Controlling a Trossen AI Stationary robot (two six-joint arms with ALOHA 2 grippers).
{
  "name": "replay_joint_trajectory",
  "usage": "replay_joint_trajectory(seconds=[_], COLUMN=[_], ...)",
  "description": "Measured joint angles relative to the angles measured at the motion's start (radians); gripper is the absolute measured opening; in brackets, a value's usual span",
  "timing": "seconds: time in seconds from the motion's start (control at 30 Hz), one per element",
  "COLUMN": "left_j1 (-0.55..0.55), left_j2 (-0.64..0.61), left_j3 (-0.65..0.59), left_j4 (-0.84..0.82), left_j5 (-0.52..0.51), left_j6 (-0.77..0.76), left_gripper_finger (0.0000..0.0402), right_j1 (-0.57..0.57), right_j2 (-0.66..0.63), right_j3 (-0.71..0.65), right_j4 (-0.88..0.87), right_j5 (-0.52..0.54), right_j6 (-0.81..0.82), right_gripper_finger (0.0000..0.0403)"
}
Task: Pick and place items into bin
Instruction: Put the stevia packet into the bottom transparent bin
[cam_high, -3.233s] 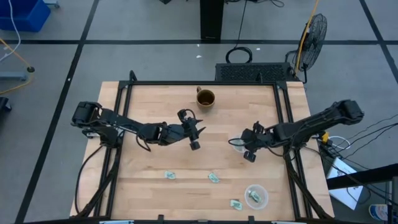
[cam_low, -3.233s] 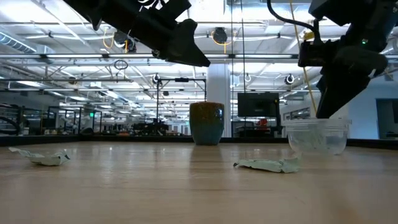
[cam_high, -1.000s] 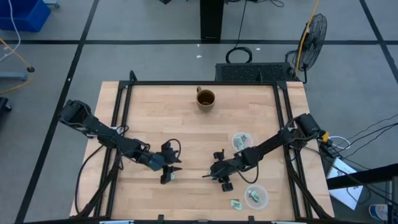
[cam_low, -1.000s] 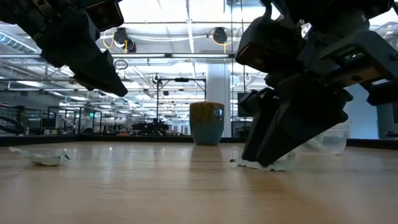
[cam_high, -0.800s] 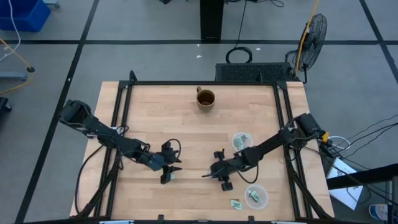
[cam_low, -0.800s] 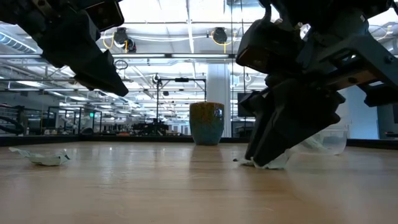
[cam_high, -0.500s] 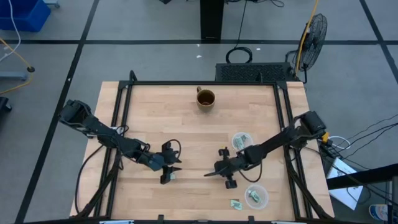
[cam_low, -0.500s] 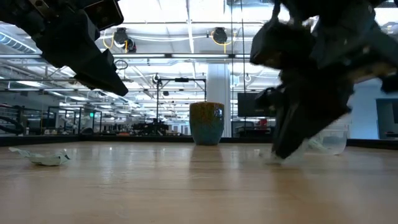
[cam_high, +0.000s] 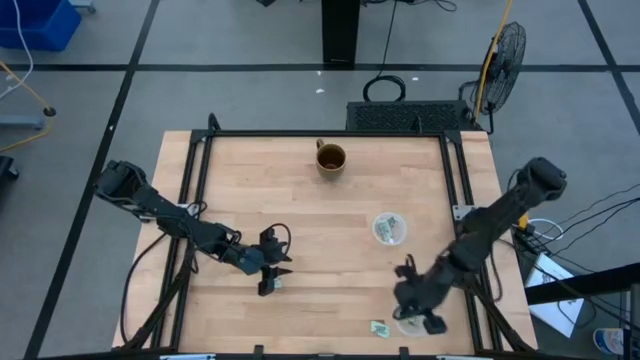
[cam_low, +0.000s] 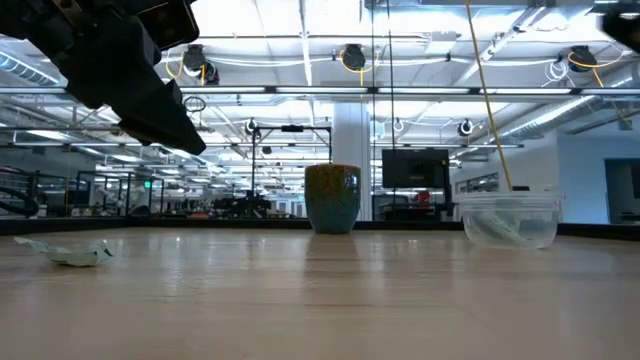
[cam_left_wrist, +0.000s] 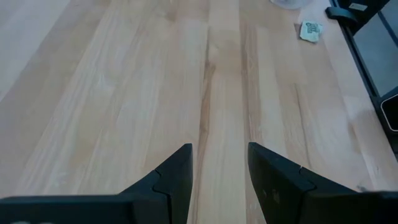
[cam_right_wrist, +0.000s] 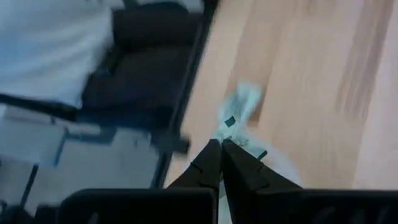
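Observation:
My left gripper (cam_high: 268, 280) (cam_left_wrist: 219, 168) is open and hovers just above one pale green-teal wrapped item (cam_high: 273, 284) (cam_low: 70, 255), which lies flat on the table. My right gripper (cam_high: 415, 312) (cam_right_wrist: 221, 146) is shut on another item and hangs over the near clear cup (cam_high: 408, 322), which it mostly hides. A third item (cam_high: 379, 327) (cam_left_wrist: 310, 30) lies on the table beside that cup. The far clear cup (cam_high: 388, 228) (cam_low: 505, 220) holds several items. My right gripper pinches a pale teal item (cam_right_wrist: 239, 109) between its two fingers, which slant down toward the table's near edge. The wrapper sticks out ahead of the fingertips (cam_right_wrist: 214, 149) and is lifted clear of the table. Which part of it the fingers have cannot be told.
A brown mug (cam_high: 331, 158) (cam_low: 332, 198) stands near the table's far edge. A black frame rail (cam_high: 462, 190) runs along each side of the table. Bare wood (cam_high: 330, 230) lies between the two arms. The table's near edge is close to my right gripper.
My right gripper has lifted an item off the table's near middle and swung fast toward the near right corner, ending over the near clear cup. The item no longer lies on the table, and the gripper has left the low view.

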Motion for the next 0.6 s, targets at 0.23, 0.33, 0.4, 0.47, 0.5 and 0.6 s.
replay_joint_trajectory(seconds=[0.23,0.33,0.4,0.47,0.5,0.6], left_j1=[0.000,0.001,0.004,0.014,0.020,0.038], left_j2=[0.000,0.000,0.000,0.000,0.000,0.000], left_j3=[0.000,0.000,0.000,0.000,0.000,0.000], left_j4=[0.000,0.003,0.015,0.033,0.041,0.071], left_j5=[0.000,-0.002,-0.022,-0.044,-0.049,-0.052], left_j6=[-0.053,-0.044,-0.025,-0.012,0.001,0.064], left_gripper_finger=[0.0159,0.0159,0.0159,0.0159,0.0159,0.0159], right_j1=[0.086,0.096,0.098,0.099,0.099,0.098], right_j2=[0.067,0.120,0.155,0.181,0.190,0.204], right_j3=[-0.001,-0.001,-0.001,-0.001,-0.001,-0.001], right_j4=[-0.049,-0.072,-0.075,-0.071,-0.072,-0.072], right_j5=[0.006,0.006,0.004,0.003,0.004,0.030], right_j6=[0.142,0.184,0.212,0.217,0.215,0.205], right_gripper_finger=[0.0001,0.0003,0.0011,0.0023,0.0028,0.0044])
